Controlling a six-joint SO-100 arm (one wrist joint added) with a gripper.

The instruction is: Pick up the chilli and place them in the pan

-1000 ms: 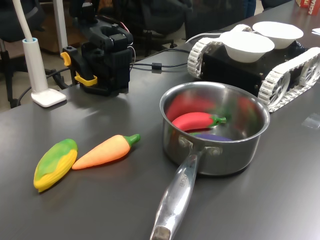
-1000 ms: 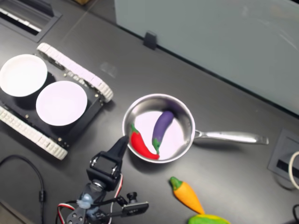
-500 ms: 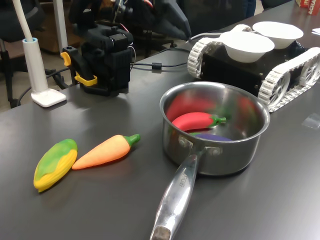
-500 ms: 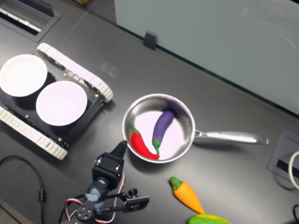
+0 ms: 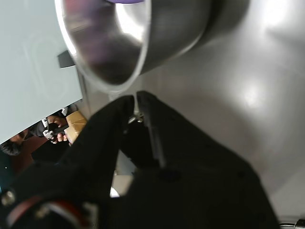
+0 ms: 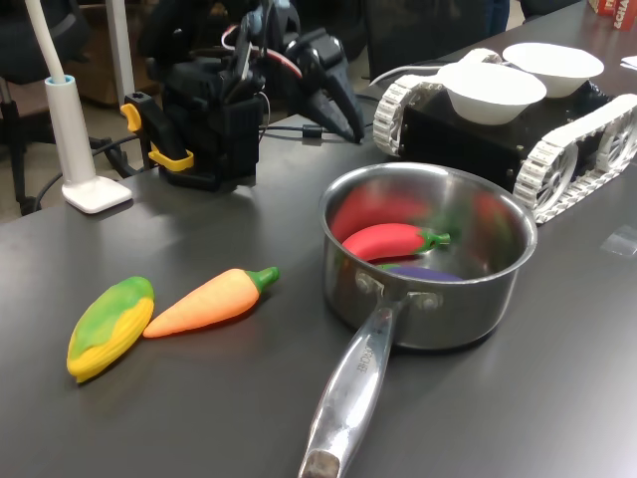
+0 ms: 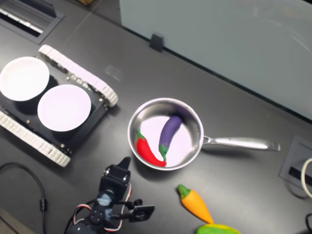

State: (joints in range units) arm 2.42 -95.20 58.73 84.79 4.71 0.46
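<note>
The pan [image 7: 165, 133] is sitting on the dark worktop [image 7: 234, 107] and holding two things: the chilli [image 7: 146, 148], lying against the wall nearest the pincer, and a purple aubergine [image 7: 169, 132] just beside it toward the pan's middle. The pincer [image 7: 126, 161] is hanging just outside the pan's rim, touching nothing and gripping nothing; in the wrist view its jaws are standing nearly together with only a thin slit between them.
</note>
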